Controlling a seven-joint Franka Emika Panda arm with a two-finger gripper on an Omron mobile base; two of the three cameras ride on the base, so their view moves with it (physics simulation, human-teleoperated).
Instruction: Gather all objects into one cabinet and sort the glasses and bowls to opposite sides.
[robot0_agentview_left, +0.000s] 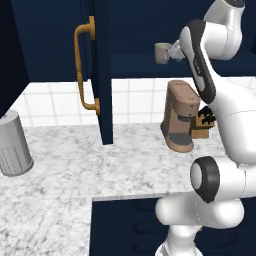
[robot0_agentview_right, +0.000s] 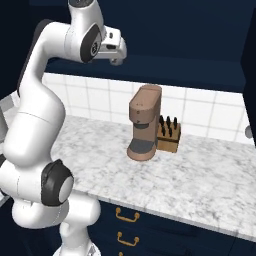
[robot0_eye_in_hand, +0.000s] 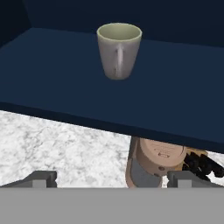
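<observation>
Gripper spread wide and empty, one grey-beige cup upright on cabinet shelf, one coffee machine below.

no text, labels or numbers can be read anywhere.

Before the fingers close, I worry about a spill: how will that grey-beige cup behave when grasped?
The cup looks rigid, so it probably won't deform. It tapers to a narrower base, so a high push may tip it. Its glossy wall could be slippery. It stands upright on the cabinet shelf, apart from the open gripper.
</observation>
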